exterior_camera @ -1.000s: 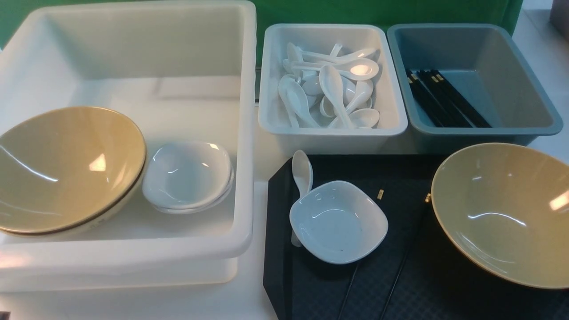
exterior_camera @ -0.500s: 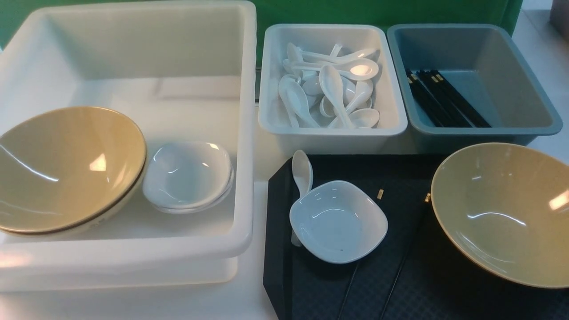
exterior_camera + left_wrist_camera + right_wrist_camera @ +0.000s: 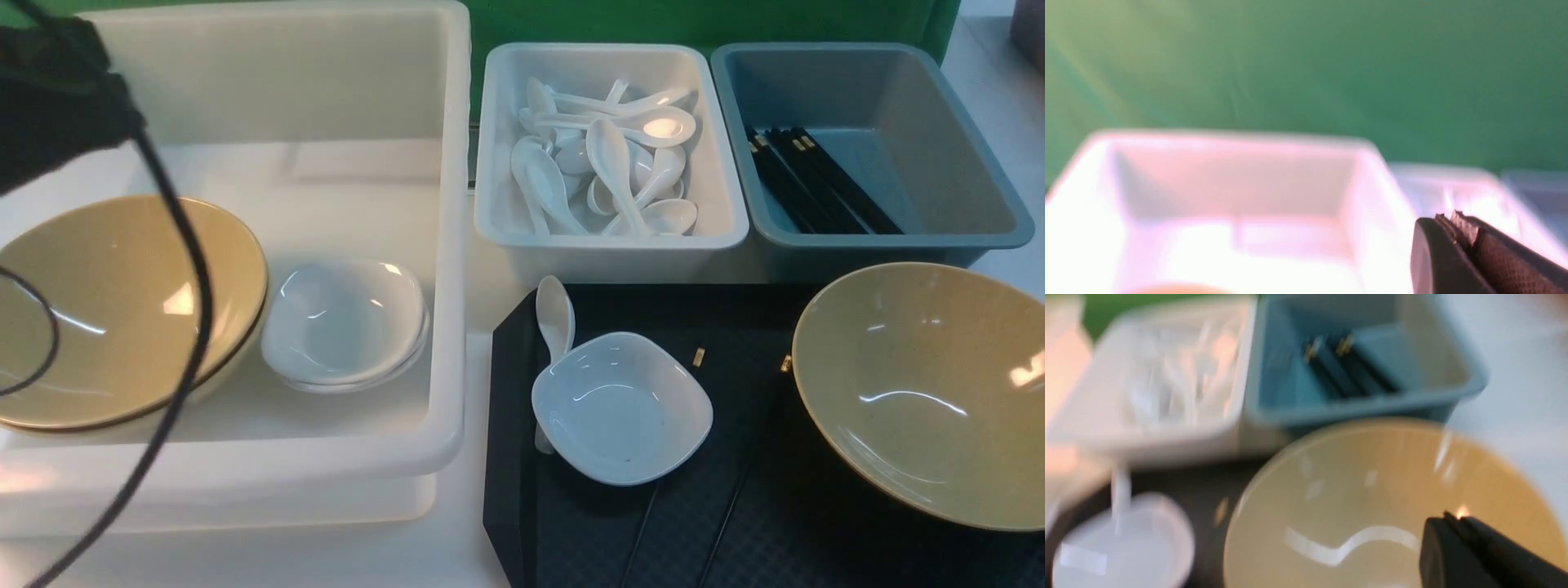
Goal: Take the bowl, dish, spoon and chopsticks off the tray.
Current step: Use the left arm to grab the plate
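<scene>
The black tray (image 3: 735, 327) lies at the near right. On it the white dish (image 3: 620, 407) rests over the handle of the white spoon (image 3: 554, 314). The black chopsticks (image 3: 699, 356) run from their gold bands toward the near edge. The tan bowl (image 3: 922, 392) sits at the tray's right end. My right gripper (image 3: 1449, 518) hangs shut and empty above the bowl (image 3: 1372, 506); it is out of the front view. My left gripper (image 3: 1453, 220) is shut and empty over the white tub (image 3: 1229, 179). Part of the left arm (image 3: 49, 98) shows at the far left.
The big white tub (image 3: 445, 245) holds stacked tan bowls (image 3: 122, 310) and white dishes (image 3: 343, 322). Behind the tray stand a white bin (image 3: 608, 241) of spoons and a grey-blue bin (image 3: 890, 241) of chopsticks. Black cables (image 3: 192, 327) dangle over the tub.
The left arm and its cables have come into the front view at the top left over the tub. Nothing on the tray has moved.
</scene>
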Available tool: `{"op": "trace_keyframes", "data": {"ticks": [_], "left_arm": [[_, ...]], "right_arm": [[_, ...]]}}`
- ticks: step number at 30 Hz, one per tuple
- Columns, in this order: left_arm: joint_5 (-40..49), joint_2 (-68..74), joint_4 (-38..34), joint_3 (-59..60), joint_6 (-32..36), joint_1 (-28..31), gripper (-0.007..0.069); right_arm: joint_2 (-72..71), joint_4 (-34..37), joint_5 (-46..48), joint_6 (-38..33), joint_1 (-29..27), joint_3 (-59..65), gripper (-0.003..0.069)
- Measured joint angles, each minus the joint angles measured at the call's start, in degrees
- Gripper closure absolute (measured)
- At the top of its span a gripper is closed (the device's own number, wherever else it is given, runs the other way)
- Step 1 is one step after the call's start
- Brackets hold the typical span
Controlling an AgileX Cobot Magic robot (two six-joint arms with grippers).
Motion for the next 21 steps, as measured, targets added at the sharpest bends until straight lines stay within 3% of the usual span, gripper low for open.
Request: {"op": "trace_keyframes", "data": {"ticks": [4, 5, 7, 12, 16, 21], "left_arm": [[18.71, 11.75, -8.79, -11.61, 13.52, -12.66, 0.0633], [19.32, 11.75, -9.47, -12.15, 14.37, -13.05, 0.0633], [25.67, 19.71, -20.11, -19.07, 25.91, -16.05, 0.0633], [32.33, 34.26, -40.37, -30.03, 43.25, -17.03, 0.0633], [34.17, 46.02, -52.35, -39.76, 50.03, -17.03, 0.0632], [39.28, 59.30, -57.15, -51.16, 51.69, -17.03, 0.0624]], "right_arm": [[0.00, 0.00, 10.47, -7.14, 5.08, -0.70, 0.0628], [0.00, 0.00, 11.15, -8.09, 5.66, -0.76, 0.0628], [0.00, 0.00, 13.75, -14.12, 7.33, -0.87, 0.0629], [0.00, -0.15, 15.54, -24.55, 8.32, -0.89, 0.0629], [0.00, -0.38, 11.89, -24.78, 8.32, -0.89, 0.0629], [0.00, -0.43, 10.55, -23.29, 8.32, -0.93, 0.0629]]}}
